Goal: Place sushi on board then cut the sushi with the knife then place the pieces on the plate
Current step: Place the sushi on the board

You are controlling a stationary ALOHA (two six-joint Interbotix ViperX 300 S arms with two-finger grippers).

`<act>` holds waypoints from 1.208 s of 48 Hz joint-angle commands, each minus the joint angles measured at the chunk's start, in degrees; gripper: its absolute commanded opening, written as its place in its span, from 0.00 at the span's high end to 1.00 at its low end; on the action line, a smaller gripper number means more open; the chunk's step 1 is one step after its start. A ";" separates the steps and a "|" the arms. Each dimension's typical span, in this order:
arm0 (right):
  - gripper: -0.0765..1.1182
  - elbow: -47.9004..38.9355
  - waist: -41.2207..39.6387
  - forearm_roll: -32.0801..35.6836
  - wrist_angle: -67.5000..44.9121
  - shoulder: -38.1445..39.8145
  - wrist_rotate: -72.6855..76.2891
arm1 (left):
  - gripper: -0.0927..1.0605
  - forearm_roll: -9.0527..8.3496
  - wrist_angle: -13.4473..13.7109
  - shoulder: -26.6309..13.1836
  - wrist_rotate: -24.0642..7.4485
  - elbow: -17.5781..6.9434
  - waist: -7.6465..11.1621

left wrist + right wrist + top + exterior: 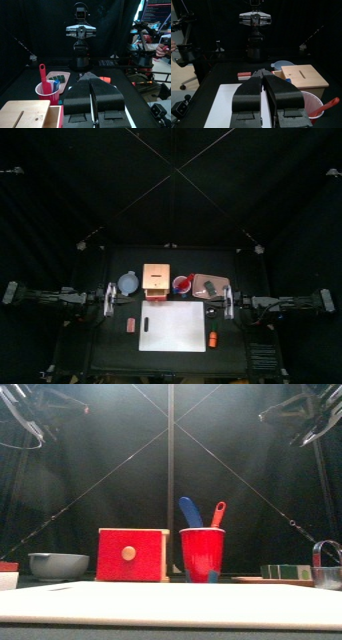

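The white cutting board (pixel 174 326) lies bare at the table's front middle. Behind it stand a wooden box with a red drawer front (pixel 159 281) and a red cup (pixel 181 284) holding a blue knife (pixel 191 512) and a red knife (pixel 218 513). The dark green sushi roll (pixel 285 571) lies on the pink tray (pixel 214 280) at the back right. My left gripper (pixel 112 299) hovers shut left of the board. My right gripper (pixel 231 304) hovers shut right of it. Both hold nothing, and each wrist view shows its jaws pressed together.
A blue-grey bowl (pixel 128 283) sits left of the box. A small red toy (pixel 131 326) lies left of the board, an orange one (pixel 213 339) right of it. A metal cutter (pixel 327 554) stands at the far right.
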State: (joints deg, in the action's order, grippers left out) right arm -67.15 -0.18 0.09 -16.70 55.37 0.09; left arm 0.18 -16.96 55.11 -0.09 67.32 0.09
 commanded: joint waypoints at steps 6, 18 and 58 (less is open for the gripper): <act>0.97 2.29 -12.83 -8.61 15.47 -5.10 3.16 | 0.82 -0.26 -1.49 -0.88 -0.18 0.09 -2.20; 0.92 11.87 -38.85 -14.33 59.33 -14.06 9.32 | 0.82 -0.09 -1.49 -0.88 0.09 1.58 -3.08; 0.11 11.95 -28.39 10.28 45.35 -36.21 36.04 | 0.82 2.20 -1.49 -0.88 0.26 3.96 -3.69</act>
State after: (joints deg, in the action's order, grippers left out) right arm -56.43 -29.09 9.84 30.32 20.21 35.68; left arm 1.32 -17.93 54.40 0.18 71.89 -3.34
